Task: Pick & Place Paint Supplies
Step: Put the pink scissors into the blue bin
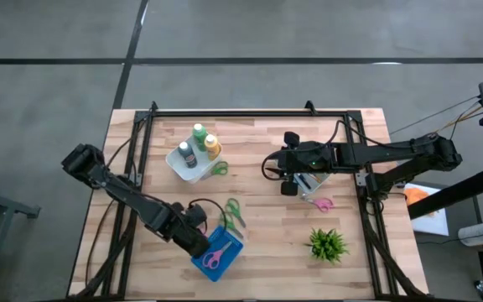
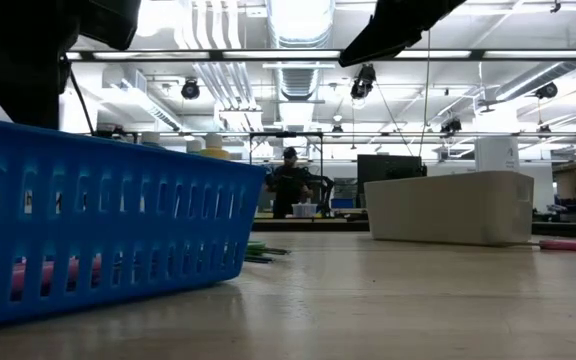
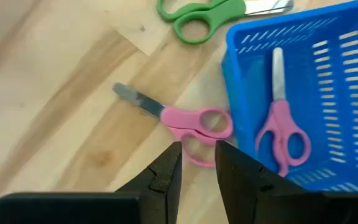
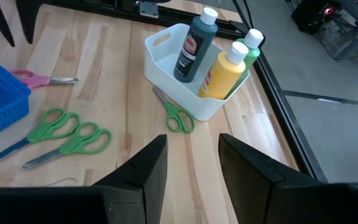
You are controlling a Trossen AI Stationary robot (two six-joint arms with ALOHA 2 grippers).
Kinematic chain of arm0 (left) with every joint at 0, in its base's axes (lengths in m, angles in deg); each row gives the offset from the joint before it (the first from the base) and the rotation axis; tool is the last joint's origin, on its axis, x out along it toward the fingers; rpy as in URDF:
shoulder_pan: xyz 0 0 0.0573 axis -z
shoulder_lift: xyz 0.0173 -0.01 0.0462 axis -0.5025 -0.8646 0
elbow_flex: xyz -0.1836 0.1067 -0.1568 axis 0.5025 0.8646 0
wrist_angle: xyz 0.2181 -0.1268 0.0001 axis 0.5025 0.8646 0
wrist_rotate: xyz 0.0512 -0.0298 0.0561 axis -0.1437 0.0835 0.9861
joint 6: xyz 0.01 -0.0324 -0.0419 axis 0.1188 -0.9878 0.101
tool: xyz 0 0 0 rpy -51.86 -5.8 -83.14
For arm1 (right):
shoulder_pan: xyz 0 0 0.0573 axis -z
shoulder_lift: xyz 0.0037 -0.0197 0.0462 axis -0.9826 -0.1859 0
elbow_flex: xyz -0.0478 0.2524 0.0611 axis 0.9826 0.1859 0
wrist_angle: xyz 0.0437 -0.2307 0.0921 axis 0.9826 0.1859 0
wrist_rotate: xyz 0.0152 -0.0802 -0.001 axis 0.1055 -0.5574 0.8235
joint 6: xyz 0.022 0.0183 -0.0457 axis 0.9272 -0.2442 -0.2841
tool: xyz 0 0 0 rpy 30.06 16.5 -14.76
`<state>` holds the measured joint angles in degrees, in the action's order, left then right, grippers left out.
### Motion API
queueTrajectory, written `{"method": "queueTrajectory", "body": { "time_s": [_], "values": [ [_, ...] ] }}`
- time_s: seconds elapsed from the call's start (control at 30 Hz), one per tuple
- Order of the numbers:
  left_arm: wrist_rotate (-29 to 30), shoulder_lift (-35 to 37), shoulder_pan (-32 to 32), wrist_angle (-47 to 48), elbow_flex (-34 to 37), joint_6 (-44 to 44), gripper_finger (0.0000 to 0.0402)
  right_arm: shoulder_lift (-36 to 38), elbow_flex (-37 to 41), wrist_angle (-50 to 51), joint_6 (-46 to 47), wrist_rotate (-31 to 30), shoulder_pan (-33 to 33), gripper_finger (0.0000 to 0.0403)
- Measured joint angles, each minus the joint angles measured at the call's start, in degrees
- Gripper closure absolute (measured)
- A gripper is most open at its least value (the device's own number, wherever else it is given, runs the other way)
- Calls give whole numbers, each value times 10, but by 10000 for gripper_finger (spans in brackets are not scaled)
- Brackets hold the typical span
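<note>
1. Paint bottles: the dark grey bottle (image 4: 192, 42), yellow-orange bottle (image 4: 224, 71) and green bottle (image 4: 252, 42) stand upright together in a white bin (image 4: 166, 59) near the far edge of the worktop (image 1: 258, 168), left of its middle.
2. Left hand (image 3: 197, 163), fingers slightly parted with nothing between them, hovers over pink scissors (image 3: 191, 124) lying just beside the blue basket (image 3: 347, 74) near the front edge.
3. A second pink pair (image 3: 281, 124) lies inside that basket; green scissors (image 3: 197, 14) lie on the bare wood beyond it.
4. Right hand (image 4: 191, 155), fingers apart and empty, hangs over the right-centre, facing the bin across open wood.
5. One green pair (image 4: 176, 112) touches the bin's base.
6. A potted plant (image 1: 327, 243) stands near the front right corner.
</note>
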<state>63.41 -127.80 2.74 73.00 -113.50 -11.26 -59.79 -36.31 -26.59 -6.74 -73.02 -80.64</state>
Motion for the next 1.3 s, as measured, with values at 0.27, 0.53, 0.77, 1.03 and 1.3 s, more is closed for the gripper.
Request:
{"method": "queueTrajectory", "body": {
  "time_s": [0.27, 0.53, 0.77, 1.03, 1.3],
  "values": [
    [21, 1, -8, -3, 41, 70, 303, 0, 0, 0, 0, 0, 0, 260],
    [13, 1, -34, -42, 97, 105, 303, 0, 0, 0, 0, 0, 0, 260],
    [-64, 1, -50, -96, 113, -3, 303, 0, 0, 0, 0, 0, 0, 260],
    [-117, 1, -19, -100, 112, -174, 303, 0, 0, 0, 0, 0, 0, 260],
    [-113, -19, -17, -104, 112, -237, 303, 0, 0, 0, 0, 0, 0, 260]
  ]
}}
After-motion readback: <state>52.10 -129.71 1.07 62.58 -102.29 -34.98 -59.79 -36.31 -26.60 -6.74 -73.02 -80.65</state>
